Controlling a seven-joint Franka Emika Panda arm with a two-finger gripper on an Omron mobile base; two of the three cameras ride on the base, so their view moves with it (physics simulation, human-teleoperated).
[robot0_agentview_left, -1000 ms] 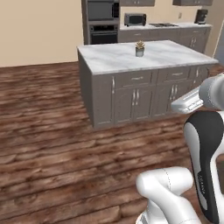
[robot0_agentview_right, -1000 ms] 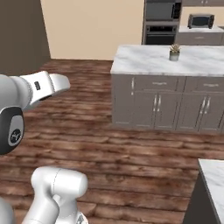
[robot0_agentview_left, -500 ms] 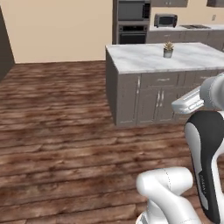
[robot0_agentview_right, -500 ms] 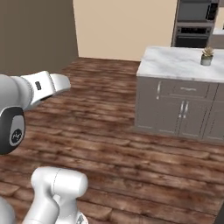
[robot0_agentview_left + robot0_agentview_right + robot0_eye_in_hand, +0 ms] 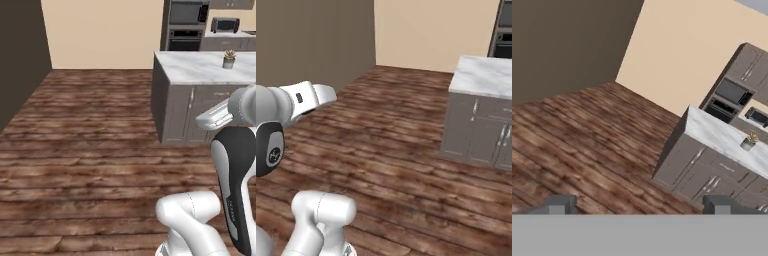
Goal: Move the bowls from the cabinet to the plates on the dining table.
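Wall cabinets (image 5: 749, 67), grey-brown and panelled, hang at the far right of the room beside the oven stack (image 5: 186, 25), doors facing the room and their long axis upright. Gripper (image 5: 639, 205): fingers fully apart, nothing between them, aimed over the floor. Left to right: dark brown wall (image 5: 20, 60), wood-plank floor (image 5: 90, 150), beige wall (image 5: 105, 35), marble counter (image 5: 200, 67) with a potted plant (image 5: 229, 59), toaster oven (image 5: 225, 24).

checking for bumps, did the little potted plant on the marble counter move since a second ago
No. The potted plant keeps its spot on the marble counter; the camera turned left.
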